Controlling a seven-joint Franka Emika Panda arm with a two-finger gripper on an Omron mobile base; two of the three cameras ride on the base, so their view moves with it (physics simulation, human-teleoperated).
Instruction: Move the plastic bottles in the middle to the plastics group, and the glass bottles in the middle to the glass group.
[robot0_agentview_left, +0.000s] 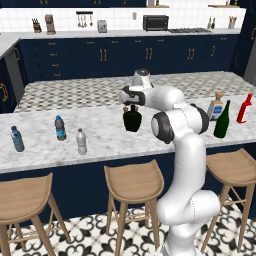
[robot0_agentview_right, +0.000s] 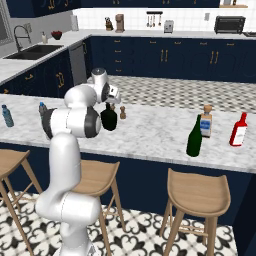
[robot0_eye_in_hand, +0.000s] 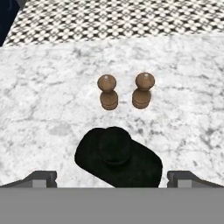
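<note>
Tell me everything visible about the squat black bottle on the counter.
The squat black bottle is round-bodied with a short narrow neck, glossy and opaque like dark glass. It stands upright on the marble counter, near its middle, apart from the other bottles. Two small brown shakers stand just beyond it. The open gripper hovers right above it, fingertips on either side, not touching.

On my desk (robot0_agentview_left: 115, 145) the squat bottle (robot0_agentview_left: 132, 120) stands mid-desk, two shakers (robot0_eye_in_hand: 108, 92) just behind it. Toward the left end stand three water bottles (robot0_agentview_left: 60, 128); toward the right end, the wine bottle (robot0_agentview_left: 222, 120) stands before the stoppered bottle (robot0_agentview_left: 216, 106) and slim bottle (robot0_agentview_left: 244, 108)
</note>
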